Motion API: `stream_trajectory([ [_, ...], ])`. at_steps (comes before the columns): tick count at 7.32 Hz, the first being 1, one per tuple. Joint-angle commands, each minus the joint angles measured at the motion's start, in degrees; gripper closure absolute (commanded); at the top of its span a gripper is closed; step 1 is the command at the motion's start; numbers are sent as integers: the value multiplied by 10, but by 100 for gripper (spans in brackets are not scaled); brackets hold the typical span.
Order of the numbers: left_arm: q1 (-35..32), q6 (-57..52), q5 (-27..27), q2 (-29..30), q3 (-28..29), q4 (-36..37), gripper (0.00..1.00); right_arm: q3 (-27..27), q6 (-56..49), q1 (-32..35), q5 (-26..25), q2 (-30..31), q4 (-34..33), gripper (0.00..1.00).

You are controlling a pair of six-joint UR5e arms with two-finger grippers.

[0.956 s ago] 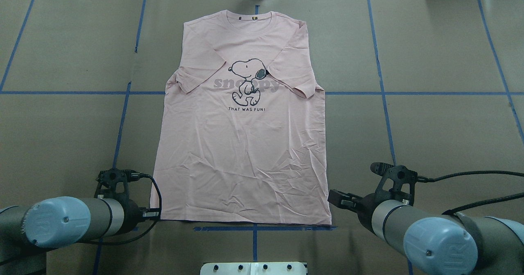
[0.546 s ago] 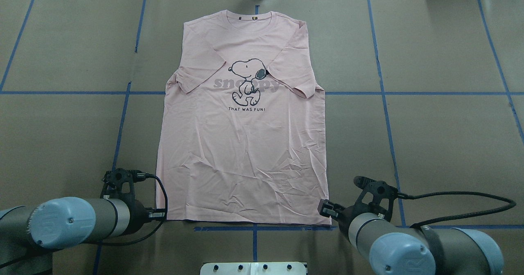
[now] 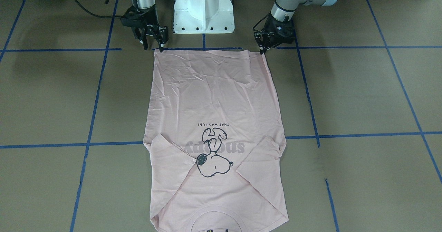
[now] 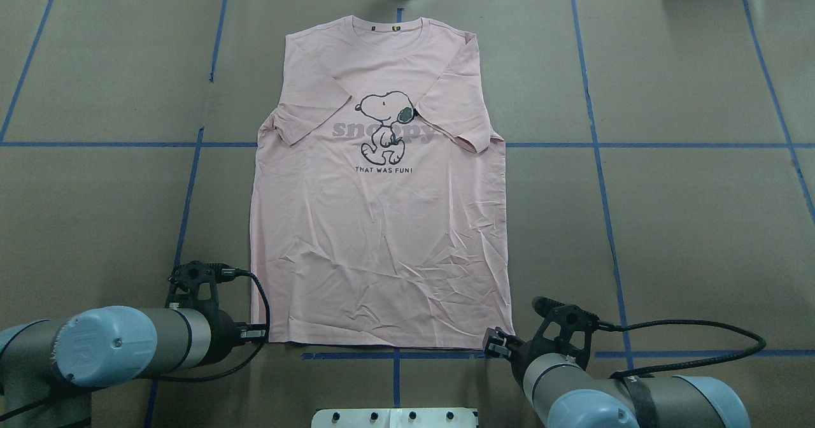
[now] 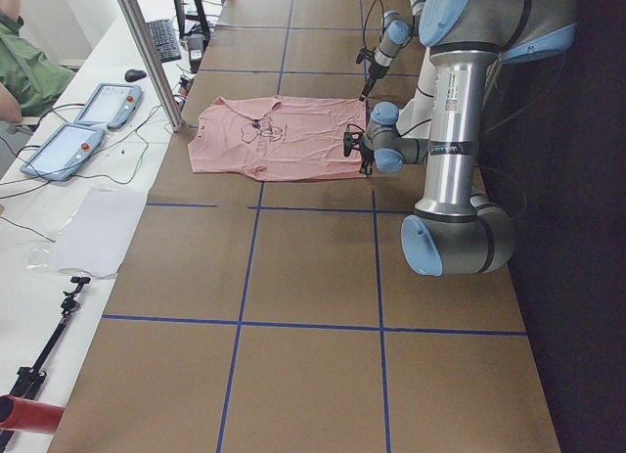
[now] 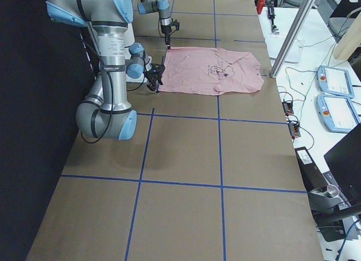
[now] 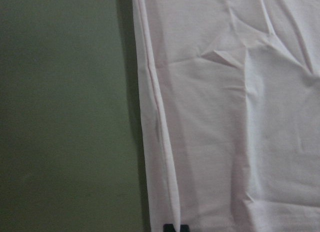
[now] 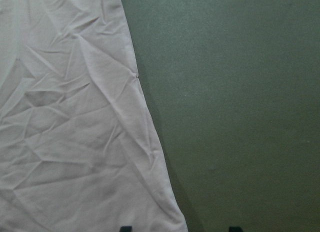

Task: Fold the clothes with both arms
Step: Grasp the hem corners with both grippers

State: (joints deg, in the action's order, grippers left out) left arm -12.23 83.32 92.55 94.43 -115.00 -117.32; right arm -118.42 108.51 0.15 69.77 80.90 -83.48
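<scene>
Lying flat and face up on the brown bench (image 4: 668, 224), the pink T-shirt (image 4: 382, 243) has its long axis running straight away from the robot. The hem (image 4: 382, 342) is nearest the base, the collar (image 4: 389, 30) is at the far side, and both sleeves (image 4: 312, 113) are folded in over the chest. Each arm stands at its own hem corner, so neither is the nearer one.

The left gripper (image 3: 263, 50) points down at the hem corner on its side. Its jaws are narrow, with the tips almost together. The wrist view shows them on the side edge of the cloth, so I judge that they have it pinched.

The right gripper (image 3: 152, 48) is at the opposite corner with its jaws wide. In its wrist view the corner of the T-shirt sits between the two tips, and there is bare bench toward the outer one. These jaws are not yet closed on anything.

The step in hand looks like taking the hem for a bottom-to-top fold. From both sets of jaws the rest of the T-shirt lies forward, away from the robot. Once the right side grips, the coming move should lift both corners and carry them along that axis toward the collar, level with each other so the fold lands square.
</scene>
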Motion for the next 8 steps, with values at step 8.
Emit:
stream_trajectory([
  [8, -1, 0, 0, -1, -5, -1, 100, 17, -1, -4, -14, -15, 3, 52],
])
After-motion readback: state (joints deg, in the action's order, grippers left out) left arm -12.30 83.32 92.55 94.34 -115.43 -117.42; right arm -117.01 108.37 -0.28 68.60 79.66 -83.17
